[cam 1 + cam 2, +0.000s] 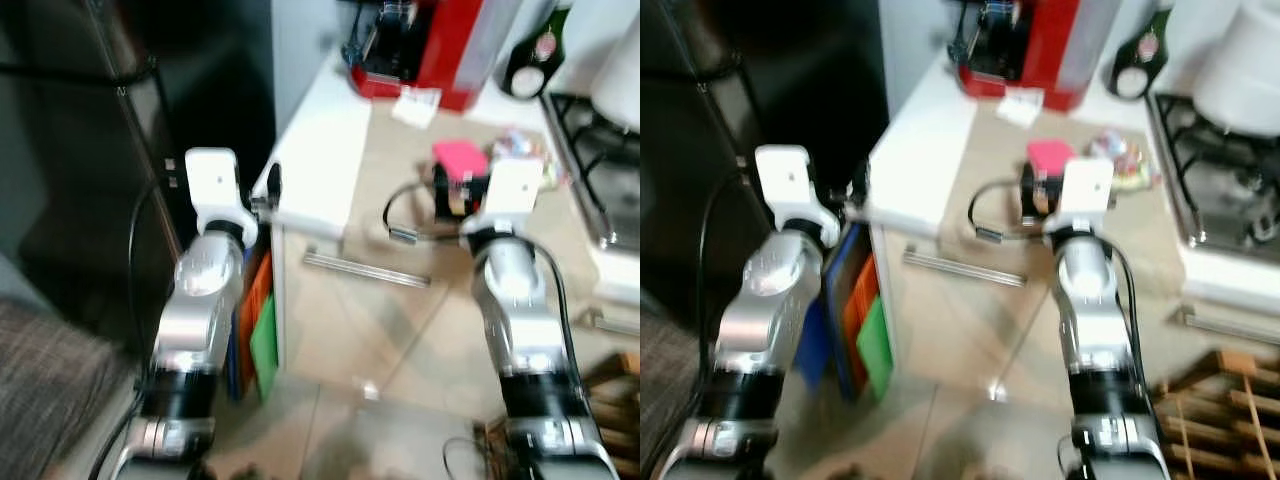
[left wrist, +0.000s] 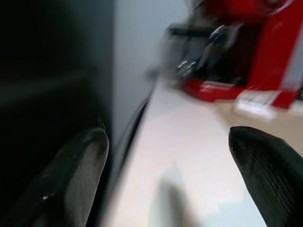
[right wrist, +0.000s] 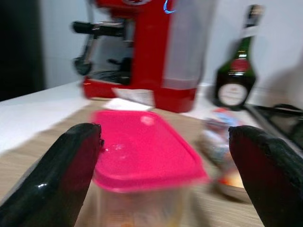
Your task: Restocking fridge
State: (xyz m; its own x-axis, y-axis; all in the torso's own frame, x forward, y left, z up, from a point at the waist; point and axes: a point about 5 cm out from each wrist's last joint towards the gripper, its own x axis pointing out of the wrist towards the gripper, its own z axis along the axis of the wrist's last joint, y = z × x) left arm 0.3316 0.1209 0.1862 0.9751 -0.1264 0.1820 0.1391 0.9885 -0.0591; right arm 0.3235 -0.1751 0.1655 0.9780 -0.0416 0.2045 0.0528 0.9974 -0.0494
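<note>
A clear container with a pink lid (image 3: 147,151) stands on the beige counter (image 1: 400,170), in front of a red coffee machine (image 1: 420,45). My right gripper (image 3: 165,132) is open, one finger on each side of the container, level with its lid. In the left eye view the right gripper (image 1: 460,190) sits just on the near side of the pink lid (image 1: 458,157). My left gripper (image 2: 169,135) is open and empty at the white counter's left edge (image 1: 310,160), beside the dark fridge (image 1: 80,150), whose front looks closed.
A dark bottle (image 1: 530,55), a colourful packet (image 1: 515,148) and a white card (image 1: 415,105) share the counter. A gas hob (image 1: 605,160) lies to the right. Orange and green items (image 1: 262,320) fill the gap beside the counter. A wooden rack (image 1: 610,400) stands low at right.
</note>
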